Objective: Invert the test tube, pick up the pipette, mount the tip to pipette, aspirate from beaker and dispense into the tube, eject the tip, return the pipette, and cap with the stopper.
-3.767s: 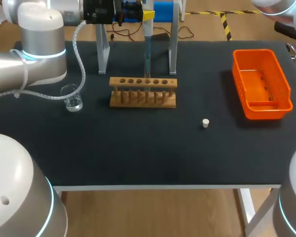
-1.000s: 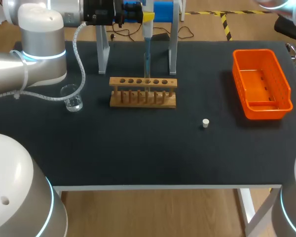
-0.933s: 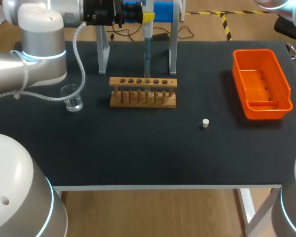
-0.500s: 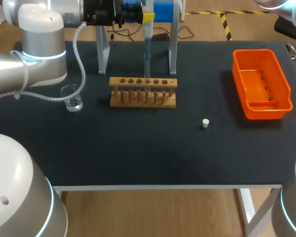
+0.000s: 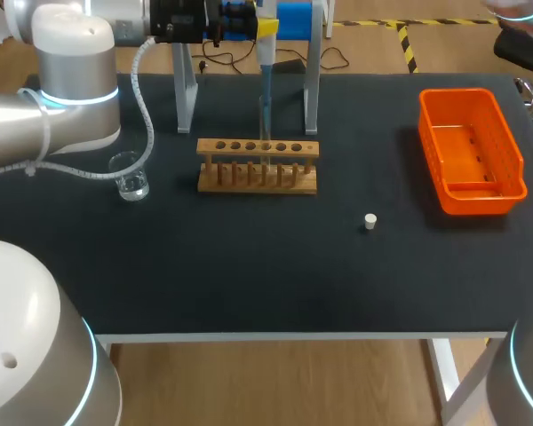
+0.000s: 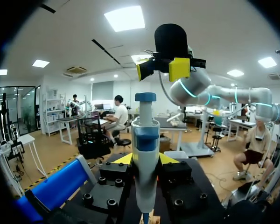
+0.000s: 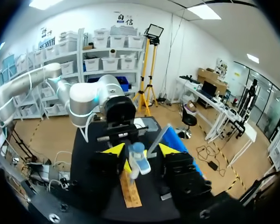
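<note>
My right arm [image 5: 531, 373] is mostly cut off. In the head view it shows only as a grey round lump in the lower right corner and another piece in the upper right corner. The thin glass test tube is too hard to make out among the pegs of the wooden rack with a row of holes [image 5: 293, 185]. That rack stands above the middle of the black table [image 5: 249, 275]. Any print on the tools is too small to read.

Nearest, right of the middle, the small white stopper [image 5: 370, 221] stands alone. At the left, the small clear glass beaker [image 5: 131, 177] sits just under my big grey left arm [image 5: 71, 80]. The orange plastic basket [image 5: 466, 92] lies at the right, well apart from the rack.

At the top middle, the left claw [image 5: 259, 27] grips the tall blue and white pipette [image 5: 265, 53], with one yellow tip on each side. The pipette hangs straight down between the legs of the metal stand [image 5: 186, 89]. Its thin end points at the rack.

In the left wrist view, the right claw [image 6: 162, 70] hovers just over the pipette's blue top and does not touch it. Its yellow tips are spread wide around nothing.
</note>
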Controlling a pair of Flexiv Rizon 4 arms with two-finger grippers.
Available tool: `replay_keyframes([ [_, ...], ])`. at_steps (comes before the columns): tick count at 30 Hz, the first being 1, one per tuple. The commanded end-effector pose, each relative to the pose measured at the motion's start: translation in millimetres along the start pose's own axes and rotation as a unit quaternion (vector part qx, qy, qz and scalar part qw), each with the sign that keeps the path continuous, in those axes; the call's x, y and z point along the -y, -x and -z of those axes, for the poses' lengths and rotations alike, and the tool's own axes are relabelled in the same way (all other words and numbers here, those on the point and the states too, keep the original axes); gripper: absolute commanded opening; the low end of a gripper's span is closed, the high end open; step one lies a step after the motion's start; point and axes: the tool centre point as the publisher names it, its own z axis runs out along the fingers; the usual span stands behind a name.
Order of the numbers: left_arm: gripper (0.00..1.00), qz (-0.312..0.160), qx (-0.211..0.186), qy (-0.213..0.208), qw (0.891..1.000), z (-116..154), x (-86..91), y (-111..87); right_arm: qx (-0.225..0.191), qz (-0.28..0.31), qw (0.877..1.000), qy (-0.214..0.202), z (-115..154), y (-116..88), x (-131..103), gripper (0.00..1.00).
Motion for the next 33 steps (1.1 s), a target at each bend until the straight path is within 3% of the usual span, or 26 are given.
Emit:
replay_keyframes([
  [1,0.00,0.000,0.002,0.001,1.000,-0.3,0.5,-0.7,0.010,0.023,1.000,0.016,35.4,-11.6,32.6,1.00],
  [7,0.00,0.000,0.002,0.001,1.000,-0.3,0.5,-0.7,-0.009,0.081,0.997,0.011,36.7,-22.2,84.8,1.00],
  [18,0.00,0.000,0.002,0.001,1.000,-0.3,0.5,-0.7,-0.069,0.068,0.995,0.011,-23.6,-39.3,173.7,1.00],
  [25,0.00,0.000,0.002,0.001,1.000,-0.3,0.5,-0.7,-0.088,0.052,0.994,0.035,-63.2,-42.0,204.5,1.00],
  [33,0.00,0.000,0.002,0.001,1.000,-0.3,0.5,-0.7,-0.131,0.072,0.987,0.052,-93.6,-46.6,218.0,1.00],
])
